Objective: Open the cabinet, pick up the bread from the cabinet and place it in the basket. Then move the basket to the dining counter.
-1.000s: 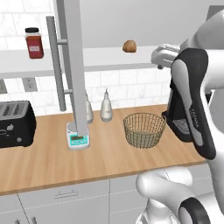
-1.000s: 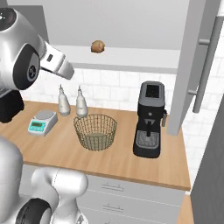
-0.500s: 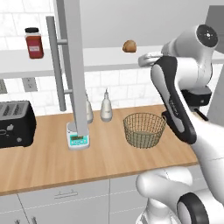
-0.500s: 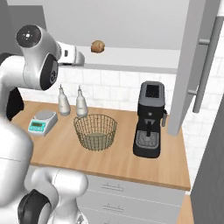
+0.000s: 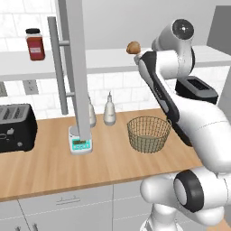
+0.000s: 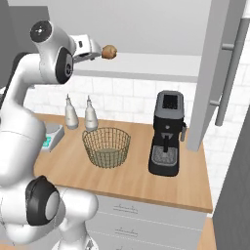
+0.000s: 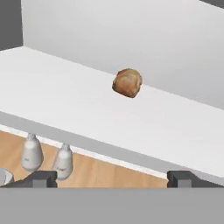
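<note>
The cabinet stands open, its left door [image 5: 74, 67] swung toward me and its right door [image 6: 215, 73] out at the right. On the pale shelf [image 5: 94, 61] lies the bread [image 5: 133, 47] [image 6: 109, 52], a small golden-brown roll. My gripper [image 6: 99, 52] [image 5: 140, 56] is raised to shelf height and points at the roll from just in front of it, without touching it. In the hand view the bread [image 7: 127, 82] lies ahead, beyond the gripper [image 7: 113, 179], whose dark fingertips [image 7: 41, 178] stand wide apart and open. The wire basket [image 5: 149, 133] [image 6: 106, 146] sits on the wood worktop below.
A red jar [image 5: 34, 44] stands at the shelf's left end. On the worktop are a black toaster [image 5: 16, 128], a scale [image 5: 80, 143], two pale bottles [image 6: 72, 113] [image 6: 91, 114] and a black coffee machine [image 6: 167, 134] right of the basket. Drawer units [image 6: 146, 215] run below.
The arm has swung its hand across at shelf height, so the gripper is now close in front of the bread. Bread and basket have not moved.
</note>
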{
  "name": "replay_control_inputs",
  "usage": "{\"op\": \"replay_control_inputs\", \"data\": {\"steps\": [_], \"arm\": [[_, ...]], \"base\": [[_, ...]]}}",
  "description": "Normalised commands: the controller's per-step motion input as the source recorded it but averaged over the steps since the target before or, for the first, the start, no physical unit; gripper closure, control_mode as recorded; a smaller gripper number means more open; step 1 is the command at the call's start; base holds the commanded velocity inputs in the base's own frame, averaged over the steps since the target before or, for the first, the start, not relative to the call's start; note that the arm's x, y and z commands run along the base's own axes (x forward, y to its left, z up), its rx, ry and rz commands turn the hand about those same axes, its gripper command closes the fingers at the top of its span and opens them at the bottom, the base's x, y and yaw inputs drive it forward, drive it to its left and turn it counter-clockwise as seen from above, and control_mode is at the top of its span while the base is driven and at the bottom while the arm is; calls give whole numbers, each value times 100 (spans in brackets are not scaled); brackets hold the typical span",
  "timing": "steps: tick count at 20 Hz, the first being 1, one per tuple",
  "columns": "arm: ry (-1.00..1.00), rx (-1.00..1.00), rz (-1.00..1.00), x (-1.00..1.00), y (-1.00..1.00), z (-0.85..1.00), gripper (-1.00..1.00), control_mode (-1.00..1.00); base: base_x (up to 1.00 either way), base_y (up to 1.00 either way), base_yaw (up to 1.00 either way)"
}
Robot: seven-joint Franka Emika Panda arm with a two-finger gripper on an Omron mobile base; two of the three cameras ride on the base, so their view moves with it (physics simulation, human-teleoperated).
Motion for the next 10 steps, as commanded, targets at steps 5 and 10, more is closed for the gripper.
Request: {"op": "replay_control_inputs", "data": {"steps": [5,10], "arm": [[0,-1,0,65,0,0,-100,-100],[0,0,-3,53,2,0,-100,-100]], "base": [[0,0,0],[0,0,0]]}}
